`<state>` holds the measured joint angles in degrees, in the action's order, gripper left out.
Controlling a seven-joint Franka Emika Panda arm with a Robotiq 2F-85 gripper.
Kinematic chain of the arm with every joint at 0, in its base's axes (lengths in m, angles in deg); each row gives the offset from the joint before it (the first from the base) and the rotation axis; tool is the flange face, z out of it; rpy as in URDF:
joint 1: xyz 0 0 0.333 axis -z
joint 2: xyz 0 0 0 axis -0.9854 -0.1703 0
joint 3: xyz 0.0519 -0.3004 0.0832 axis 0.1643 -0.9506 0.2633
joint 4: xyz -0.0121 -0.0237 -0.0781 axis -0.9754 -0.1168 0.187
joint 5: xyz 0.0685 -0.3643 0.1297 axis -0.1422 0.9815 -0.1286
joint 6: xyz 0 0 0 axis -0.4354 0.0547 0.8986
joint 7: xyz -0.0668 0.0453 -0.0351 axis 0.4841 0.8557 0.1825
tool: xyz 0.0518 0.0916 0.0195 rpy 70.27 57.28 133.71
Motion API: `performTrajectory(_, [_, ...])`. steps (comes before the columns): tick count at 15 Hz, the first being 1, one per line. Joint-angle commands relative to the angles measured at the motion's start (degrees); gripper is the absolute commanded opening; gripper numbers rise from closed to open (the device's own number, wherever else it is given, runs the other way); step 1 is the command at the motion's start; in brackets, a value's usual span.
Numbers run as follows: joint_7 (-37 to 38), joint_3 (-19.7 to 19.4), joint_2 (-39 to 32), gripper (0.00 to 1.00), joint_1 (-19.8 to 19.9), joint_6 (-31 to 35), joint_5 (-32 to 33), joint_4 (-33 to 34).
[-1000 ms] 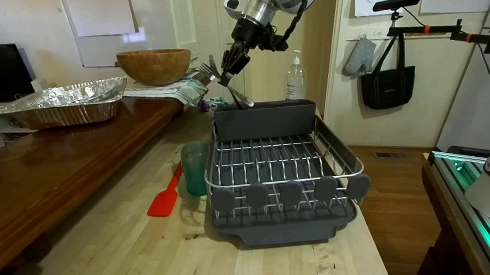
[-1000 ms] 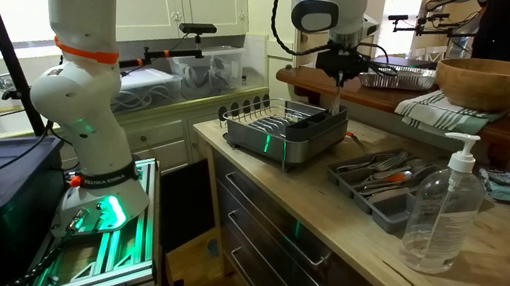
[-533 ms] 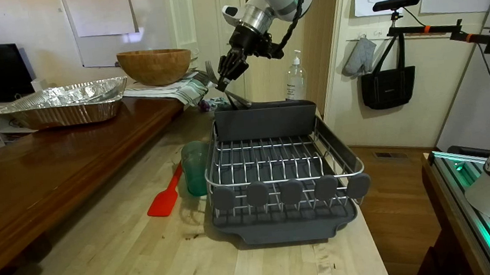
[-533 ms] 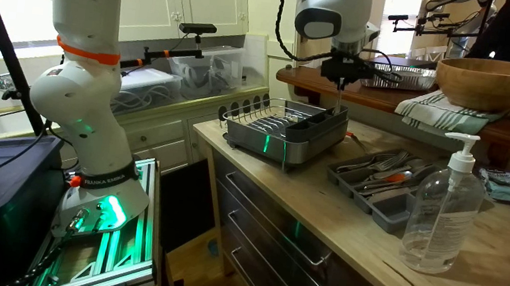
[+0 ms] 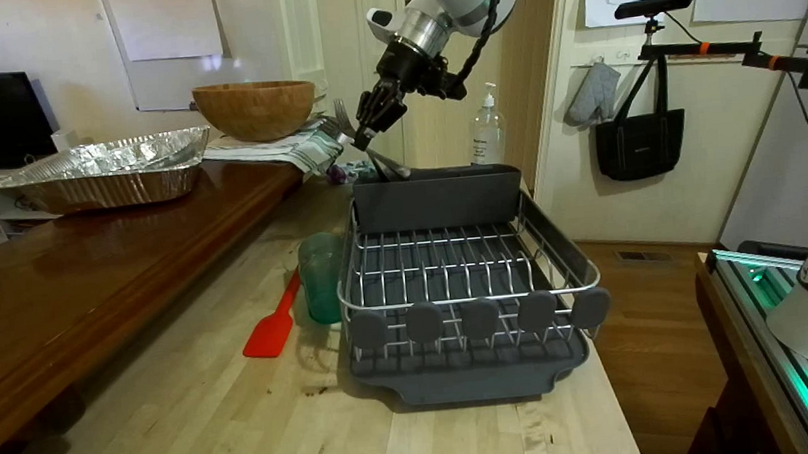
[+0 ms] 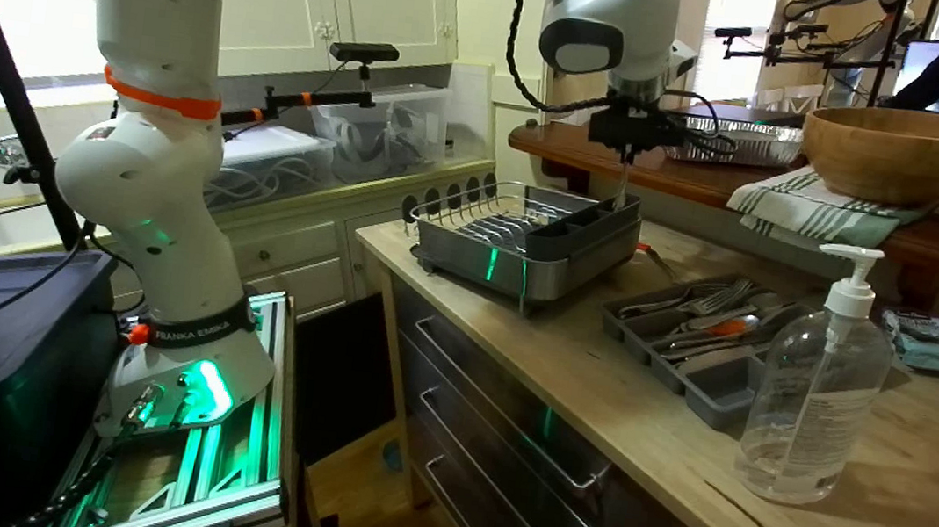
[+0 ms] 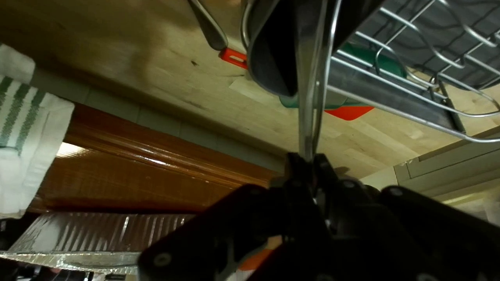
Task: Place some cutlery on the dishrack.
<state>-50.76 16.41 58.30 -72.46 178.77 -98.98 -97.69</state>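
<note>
My gripper (image 5: 364,140) is shut on silvery cutlery (image 5: 390,165), with fork tines sticking up beside the fingers. The handles point down into the end compartment of the grey caddy (image 5: 438,200) on the dishrack (image 5: 472,383). In the wrist view the gripper (image 7: 308,158) holds at least two thin metal handles (image 7: 308,117), their lower ends inside the caddy (image 7: 263,74). In an exterior view the gripper (image 6: 628,156) stands just above the caddy's far corner, with the cutlery (image 6: 622,188) dipping into it. How deep the handles reach is hidden.
A green glass (image 5: 321,278) and a red spatula (image 5: 271,334) lie close beside the dishrack. A grey cutlery tray (image 6: 722,390) and a soap bottle (image 6: 809,426) stand on the counter. A raised wooden ledge bears a foil tray (image 5: 115,186) and a wooden bowl (image 5: 255,110).
My gripper has moved slightly down, and the handles sit lower in the caddy. In the last half second it has barely moved. A person in the background has moved.
</note>
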Motion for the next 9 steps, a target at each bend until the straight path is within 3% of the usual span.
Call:
performTrajectory(1, [3.01,-0.43,0.2,0.03,-1.43,0.96,-0.42,-1.1])
performTrajectory(9, [0.44,0.21,-1.29,0.03,-0.3,2.97,-3.89,-3.72])
